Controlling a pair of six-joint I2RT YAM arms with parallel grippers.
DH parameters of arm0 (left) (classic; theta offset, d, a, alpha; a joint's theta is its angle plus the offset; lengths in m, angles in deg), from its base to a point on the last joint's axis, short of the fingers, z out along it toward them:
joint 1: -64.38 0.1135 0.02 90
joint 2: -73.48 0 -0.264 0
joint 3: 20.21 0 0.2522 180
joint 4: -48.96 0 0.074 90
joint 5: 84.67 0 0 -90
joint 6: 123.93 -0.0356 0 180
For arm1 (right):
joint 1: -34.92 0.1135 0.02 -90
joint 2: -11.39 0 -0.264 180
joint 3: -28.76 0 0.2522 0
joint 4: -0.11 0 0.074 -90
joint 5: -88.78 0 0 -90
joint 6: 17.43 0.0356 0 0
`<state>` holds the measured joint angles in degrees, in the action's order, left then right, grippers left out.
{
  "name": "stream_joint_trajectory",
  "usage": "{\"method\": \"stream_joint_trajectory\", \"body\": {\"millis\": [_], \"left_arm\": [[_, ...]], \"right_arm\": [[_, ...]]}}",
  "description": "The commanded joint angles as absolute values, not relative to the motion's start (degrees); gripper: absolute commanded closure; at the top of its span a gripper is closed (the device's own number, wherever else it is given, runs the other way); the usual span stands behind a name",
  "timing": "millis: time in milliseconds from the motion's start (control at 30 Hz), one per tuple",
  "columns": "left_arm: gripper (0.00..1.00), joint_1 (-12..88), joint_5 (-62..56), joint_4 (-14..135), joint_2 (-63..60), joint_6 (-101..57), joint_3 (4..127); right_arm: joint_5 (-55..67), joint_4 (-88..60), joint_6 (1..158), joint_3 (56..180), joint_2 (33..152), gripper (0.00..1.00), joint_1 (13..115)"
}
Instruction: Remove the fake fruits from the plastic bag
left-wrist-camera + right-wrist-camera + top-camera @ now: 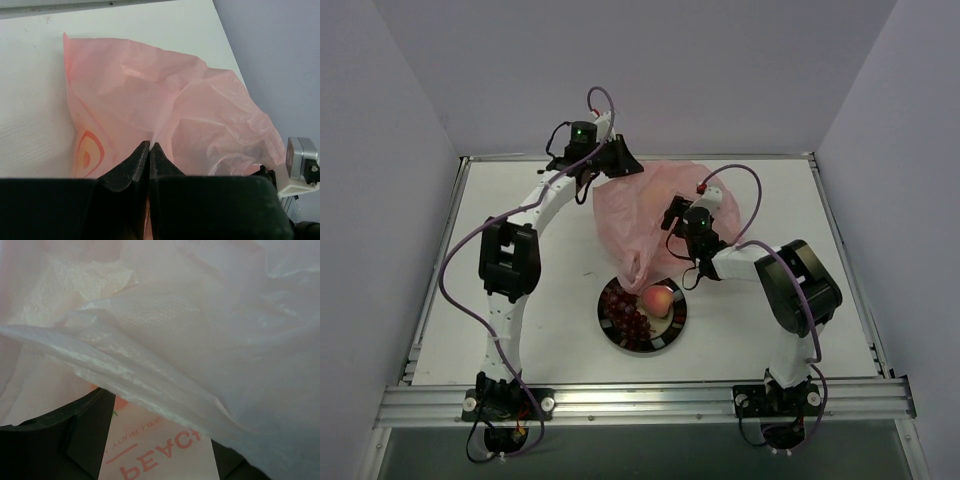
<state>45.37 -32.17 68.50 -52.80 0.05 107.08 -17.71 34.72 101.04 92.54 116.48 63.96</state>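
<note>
The pink plastic bag lies crumpled behind the round dish. The dark grape bunch and the pink-orange peach lie in the dish. The mango is not in view. My left gripper is at the bag's far left corner; in the left wrist view it is shut on a fold of the bag. My right gripper is at the bag's right side, its jaws wide apart with the bag's printed film between them and a fold of film draped over the tips.
The dish sits at the near middle of the white table. Metal rails edge the table, with grey walls behind and to the sides. Part of the right arm shows in the left wrist view beside the bag.
</note>
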Motion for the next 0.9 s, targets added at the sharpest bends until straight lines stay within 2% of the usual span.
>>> {"method": "stream_joint_trajectory", "body": {"millis": [0, 33, 100, 133, 200, 233, 367, 467, 600, 667, 700, 733, 767, 867], "left_arm": [[0.98, 45.1, -31.1, 64.4, -45.6, 1.4, 108.7], [0.98, 45.0, -30.5, 65.1, -45.6, 1.3, 109.6], [0.98, 45.1, -31.2, 66.3, -47.1, 1.8, 113.2], [0.98, 45.0, -30.6, 67.7, -48.1, 1.2, 115.5], [0.98, 45.1, -32.6, 72.6, -51.5, 2.1, 121.7], [0.98, 44.6, -32.6, 71.8, -51.5, 2.3, 121.8], [0.98, 44.2, -31.0, 72.3, -53.2, 1.3, 123.0], [0.98, 44.4, -30.5, 72.7, -55.0, 0.9, 122.0], [0.96, 45.0, -29.2, 72.1, -55.8, 0.4, 119.4], [0.84, 45.7, -29.0, 72.4, -56.5, 0.5, 119.7], [0.76, 45.8, -28.8, 72.8, -56.5, 0.1, 119.9], [0.65, 46.0, -28.4, 74.0, -56.5, -0.3, 120.3], [0.45, 46.2, -28.2, 74.9, -55.9, -0.9, 120.5], [0.23, 46.5, -24.9, 77.7, -52.1, -3.6, 119.7]], "right_arm": [[-17.7, 35.3, 101.2, 91.9, 113.2, 0.35, 64.5], [-17.5, 34.9, 100.9, 92.3, 113.5, 0.38, 64.5], [-17.5, 32.8, 100.6, 94.5, 114.7, 0.62, 64.4], [-17.2, 32.7, 100.4, 95.3, 115.4, 0.67, 64.5], [-16.4, 30.6, 100.2, 98.1, 116.0, 0.67, 64.4], [-16.6, 30.8, 100.1, 98.3, 115.6, 0.66, 64.5], [-16.8, 31.6, 103.6, 99.3, 117.0, 0.39, 64.0], [-19.5, 29.5, 107.1, 102.4, 120.7, 0.27, 64.0], [-19.0, 28.6, 112.4, 106.6, 124.8, 0.22, 62.5], [-18.0, 28.4, 113.2, 107.9, 126.6, 0.22, 62.0], [-17.3, 28.1, 112.1, 108.5, 126.9, 0.23, 62.1], [-16.6, 27.2, 111.2, 109.1, 126.6, 0.23, 62.5], [-16.1, 27.0, 110.0, 109.0, 126.2, 0.23, 62.9], [-10.6, 27.7, 104.0, 105.6, 122.5, 0.21, 62.7]]}}
